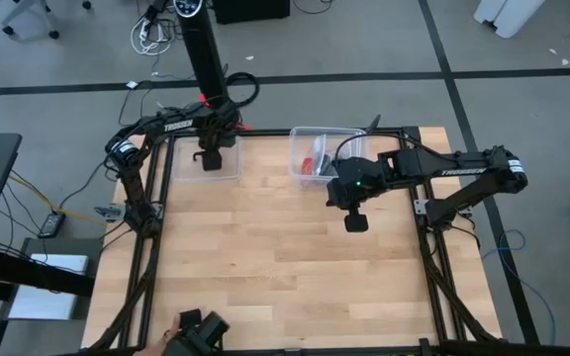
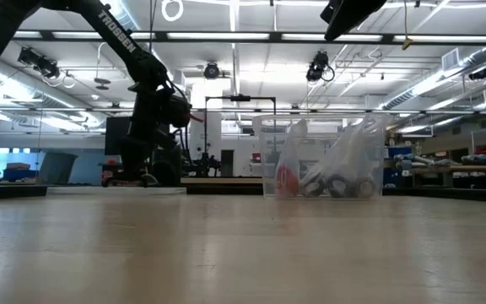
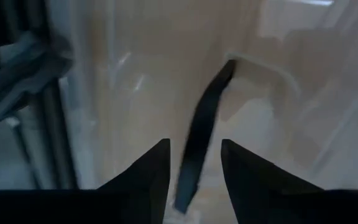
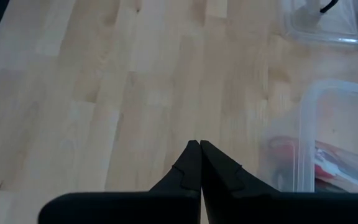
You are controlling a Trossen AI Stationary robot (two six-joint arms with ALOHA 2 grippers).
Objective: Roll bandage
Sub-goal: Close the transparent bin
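Retrieval not yet begun: bandage (image 1: pixel 317 163) is seen inside the clear tub (image 1: pixel 298 173) at the worktop's far edge. Right gripper (image 1: pixel 355 222) hangs nearby, jaws closed, empty; left gripper (image 1: pixel 211 161), parted, empty, over the other tub. Reaching in is judged next.

Robotics lab or workshop hall, strip ceiling lights (image 2: pixel 226 35), exposed ducts, grey floor (image 1: pixel 57 69) with trailing cables (image 1: pixel 151 35)

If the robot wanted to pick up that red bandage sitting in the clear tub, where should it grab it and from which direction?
Probably from straight above. The bandage lies inside the clear tub with plastic packaging, and the tub's walls block any sideways approach. I'd pinch the red fabric at the bottom of the tub. The right gripper, shut, hovers nearest; the left gripper hangs over the other container.
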